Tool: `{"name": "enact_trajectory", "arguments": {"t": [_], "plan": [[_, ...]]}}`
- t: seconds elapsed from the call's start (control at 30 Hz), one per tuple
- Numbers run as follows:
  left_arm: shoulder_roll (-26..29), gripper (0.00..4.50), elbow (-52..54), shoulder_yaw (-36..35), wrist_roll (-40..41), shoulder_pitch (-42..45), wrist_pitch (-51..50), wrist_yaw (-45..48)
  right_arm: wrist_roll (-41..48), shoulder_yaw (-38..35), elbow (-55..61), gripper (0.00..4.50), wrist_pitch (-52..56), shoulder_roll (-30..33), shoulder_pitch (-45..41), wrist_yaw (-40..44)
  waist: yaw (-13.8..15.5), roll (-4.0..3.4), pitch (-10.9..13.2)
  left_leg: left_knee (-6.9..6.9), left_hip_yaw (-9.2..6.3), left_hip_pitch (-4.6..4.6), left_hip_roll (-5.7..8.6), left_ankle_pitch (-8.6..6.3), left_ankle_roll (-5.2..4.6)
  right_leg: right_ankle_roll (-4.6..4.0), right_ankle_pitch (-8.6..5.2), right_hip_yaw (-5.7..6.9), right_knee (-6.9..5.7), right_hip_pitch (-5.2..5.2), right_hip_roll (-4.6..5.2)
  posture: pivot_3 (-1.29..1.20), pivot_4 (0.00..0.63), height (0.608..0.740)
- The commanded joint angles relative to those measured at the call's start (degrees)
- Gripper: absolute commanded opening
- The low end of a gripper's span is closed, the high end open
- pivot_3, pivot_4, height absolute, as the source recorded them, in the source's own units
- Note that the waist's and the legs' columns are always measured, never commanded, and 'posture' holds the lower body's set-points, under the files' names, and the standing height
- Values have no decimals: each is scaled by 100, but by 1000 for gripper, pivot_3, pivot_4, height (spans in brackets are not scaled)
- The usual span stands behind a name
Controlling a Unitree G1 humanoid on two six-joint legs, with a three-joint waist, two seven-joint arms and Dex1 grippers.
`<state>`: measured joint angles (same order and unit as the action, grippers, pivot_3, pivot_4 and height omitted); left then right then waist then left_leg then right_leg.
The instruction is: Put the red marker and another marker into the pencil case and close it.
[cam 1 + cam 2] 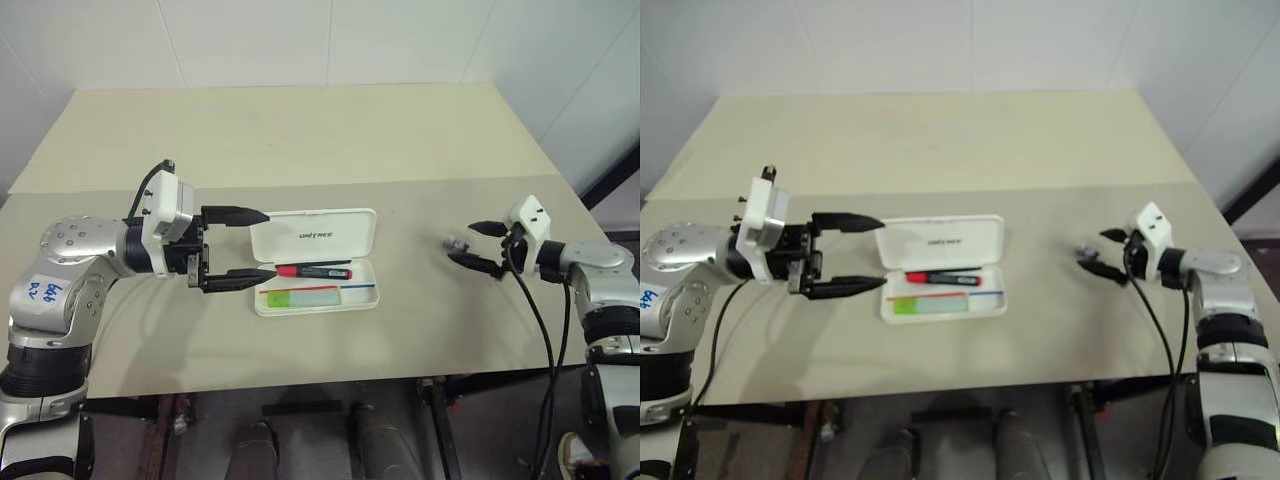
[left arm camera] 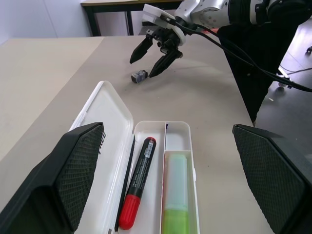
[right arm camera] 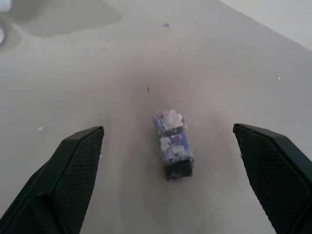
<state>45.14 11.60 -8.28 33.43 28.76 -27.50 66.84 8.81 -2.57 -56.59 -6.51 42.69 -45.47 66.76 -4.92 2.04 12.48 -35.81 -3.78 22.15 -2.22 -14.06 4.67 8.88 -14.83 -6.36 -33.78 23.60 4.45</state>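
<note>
Near the middle of the table (image 1: 300, 130), a little toward its front edge, the pencil case (image 1: 316, 262) lies open, its lid folded back flat toward the far edge. Both markers are already seen inside the tray: the red marker (image 1: 313, 270) along the hinge side and the green marker (image 1: 302, 297) in the compartment nearer the front edge. The left gripper (image 1: 232, 248) is held just beside the case's left end, its fingers spread wide and empty. Toward the right edge, the right gripper (image 1: 480, 246) is likewise wide and empty, and a small blue and white piece (image 3: 173, 145) lies on the table between its fingers, untouched. Loading is judged not yet done; picking up the small piece is judged the step in hand. The lid must afterwards be caught, swung over and pressed shut.
</note>
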Motion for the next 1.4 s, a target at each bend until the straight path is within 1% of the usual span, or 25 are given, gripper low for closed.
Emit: {"name": "enact_trajectory", "arguments": {"t": [0.03, 0.07, 0.2, 0.3, 0.43, 0.57, 0.63, 0.67, 0.8, 0.87, 0.93, 0.97, 1.07, 1.17, 1.27, 1.33, 1.4], "plan": [[43, 4458, 285, -94, 85, 25, 69, -86, -164, -25, -411, 4500, -273, -39, -217, -53, -2, -1, 0, 1, 0, 0, 0, 0, 0, 11, 6, 0, 0, 0, 0, 0, 150, 740], [48, 4458, 288, -93, 91, 29, 67, -91, -213, -23, -511, 4500, -315, -53, -252, -63, -2, -1, 1, 2, 0, 0, 1, 0, 0, 31, 17, 0, 0, 0, 0, 0, 150, 740], [80, 4458, 245, -109, 86, 72, 97, -70, -455, 40, -889, 4500, -432, -87, -329, -115, -4, -2, 1, 7, 0, -1, 2, 0, 1, 35, 19, 0, 1, 1, 0, 0, 150, 740], [92, 4500, 229, -109, 87, 113, 98, -61, -533, 1, -1082, 3860, -461, -134, -395, -169, -9, -2, 1, 5, 0, -3, 2, 0, 1, 35, 19, -1, 2, -1, 0, 0, 150, 740], [100, 4500, 213, -104, 74, 136, 132, -32, -513, -52, -1170, 2484, -439, -185, -449, -124, -16, -1, 1, -10, 0, -6, 2, 0, 1, 30, 17, -1, 3, -11, 0, 0, 150, 740], [94, 4500, 141, -80, 36, 176, 191, -11, -474, -69, -1129, 1144, -462, -246, -452, 0, -17, -1, 1, -23, 0, -6, 4, 5, 3, 3, 13, -5, 10, -20, 0, 0, 150, 740], [81, 4500, 100, -60, 15, 191, 239, 4, -426, -81, -1070, 393, -463, -276, -425, 153, -17, -1, 1, -24, 0, -6, 5, 9, 2, -9, 13, -8, 14, -21, 0, 0, 150, 740], [78, 4500, 87, -52, 9, 194, 257, 10, -414, -86, -1051, 333, -466, -283, -417, 197, -17, -1, 1, -24, 0, -6, 6, 10, 1, -9, 13, -9, 13, -22, 0, 0, 150, 740], [75, 4500, 28, 49, -55, 187, 371, 102, -410, -39, -781, 333, -511, -329, -341, 308, -19, -2, 1, -16, 0, -7, 6, 11, 1, -1, 16, -8, 11, -19, 0, 0, 150, 740], [69, 4500, -16, 93, -88, 158, 440, 164, -299, -16, -326, 333, -482, -380, -250, 554, -31, -2, 1, -11, 0, -6, 6, 9, 2, 18, 26, -8, 9, -15, 0, 0, 150, 740], [63, 4500, -91, 113, -126, 144, 515, 206, -140, -4, 335, 333, -362, -425, -81, 817, -55, -2, 1, -3, 0, -6, 5, 8, 3, 59, 44, -8, 3, -9, 0, 0, 150, 740], [63, 4500, -119, 117, -136, 143, 540, 220, -97, -11, 574, 333, -287, -434, -3, 874, -62, -4, 2, 3, 0, -5, 6, 8, 4, 60, 45, -8, 0, -5, 0, 0, 150, 740], [87, 4500, -209, 142, -185, 51, 649, 298, 207, 56, 2229, 333, 222, -498, 501, 1033, -39, -6, 3, 19, -3, -4, 6, 8, 5, 63, 44, -8, -3, 2, 0, 0, 150, 740], [97, 4500, -234, 170, -228, 6, 733, 348, 427, 105, 3325, 333, 765, -493, 878, 1017, -11, -6, 3, 25, -4, -4, 6, 6, 7, 63, 39, -8, -6, 7, 0, 0, 150, 740], [55, 4500, -224, 175, -221, -51, 752, 302, 799, 414, 5018, 333, 1525, -527, 1340, 1017, 25, -6, 3, 24, -6, -1, 5, 5, 7, 59, 36, -6, -6, 8, 0, 0, 150, 740], [32, 4500, -184, 199, -225, -98, 758, 270, 960, 557, 5650, 333, 1866, -574, 1491, 937, 33, -6, 3, 22, -8, 1, 6, 5, 7, 59, 35, -4, -7, 8, 0, 0, 150, 740], [19, 4500, -166, 227, -237, -141, 784, 263, 1050, 714, 5999, 333, 2119, -631, 1572, 863, 34, -6, 3, 17, -8, 1, 6, 4, 8, 58, 35, -4, -7, 7, 0, 0, 150, 740]]}}
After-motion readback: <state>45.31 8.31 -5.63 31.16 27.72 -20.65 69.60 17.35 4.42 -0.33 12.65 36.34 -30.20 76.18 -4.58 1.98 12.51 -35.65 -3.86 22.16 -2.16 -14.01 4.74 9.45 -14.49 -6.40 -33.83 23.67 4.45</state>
